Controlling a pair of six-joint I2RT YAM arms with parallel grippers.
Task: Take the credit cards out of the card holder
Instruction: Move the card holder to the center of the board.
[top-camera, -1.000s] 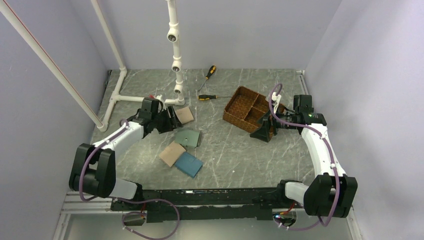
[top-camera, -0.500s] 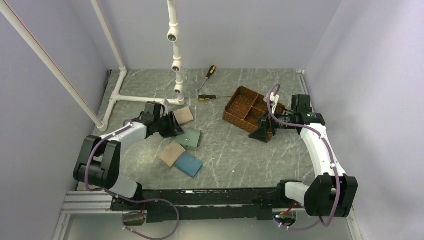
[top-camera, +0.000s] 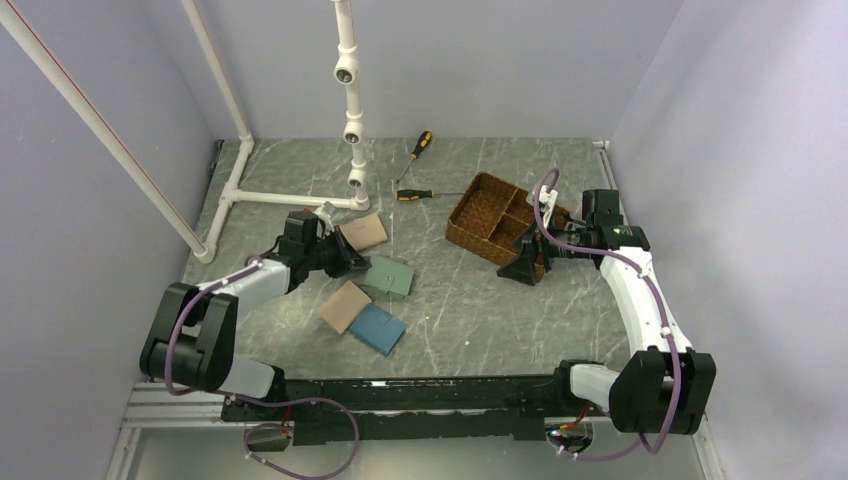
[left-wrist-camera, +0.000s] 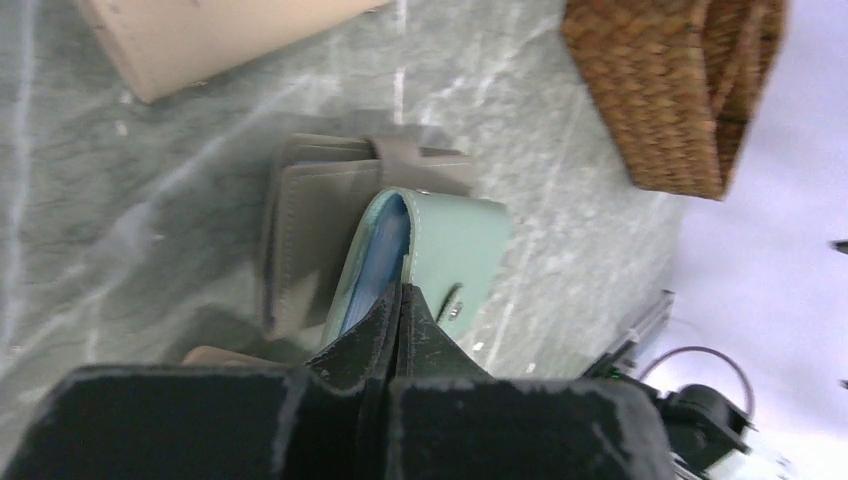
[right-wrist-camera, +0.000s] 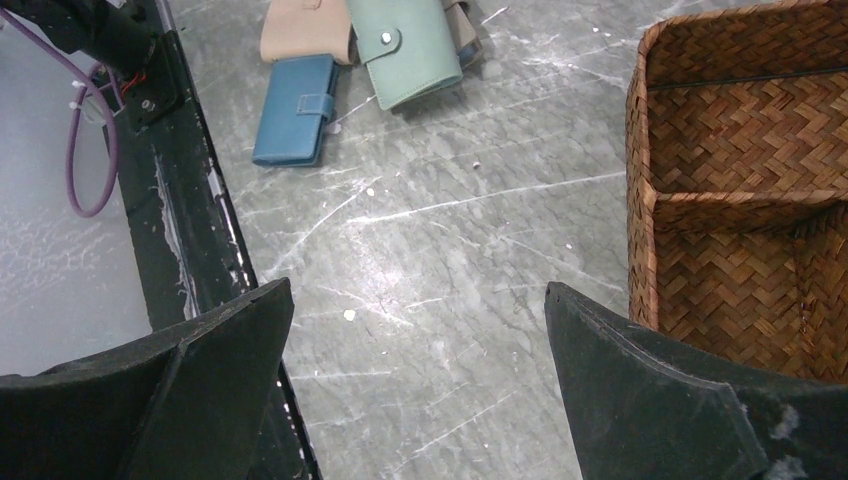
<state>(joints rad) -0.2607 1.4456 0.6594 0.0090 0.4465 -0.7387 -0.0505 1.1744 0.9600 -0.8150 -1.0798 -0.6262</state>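
Observation:
The sage-green card holder (top-camera: 390, 275) lies left of the table's centre, partly on a grey-brown wallet (left-wrist-camera: 310, 210). My left gripper (top-camera: 352, 266) is low at its left side. In the left wrist view the tips (left-wrist-camera: 400, 288) are pressed together on the edge of the card holder's (left-wrist-camera: 460, 240) top cover, and blue lining shows in the gap. The credit cards are hidden. My right gripper (top-camera: 522, 268) hovers open beside the basket, nothing between its fingers (right-wrist-camera: 417, 285). The right wrist view shows the card holder (right-wrist-camera: 405, 50) far off.
A woven basket (top-camera: 490, 215) with compartments stands at the right. One tan wallet (top-camera: 362, 231) lies behind the card holder. Another tan wallet (top-camera: 345, 306) and a blue wallet (top-camera: 377, 328) lie in front. Two screwdrivers (top-camera: 412, 195) and white pipework (top-camera: 350, 100) are at the back.
My left gripper moved right and down to the card holder and closed on its edge. The card holder shifted slightly right. The right arm stayed still.

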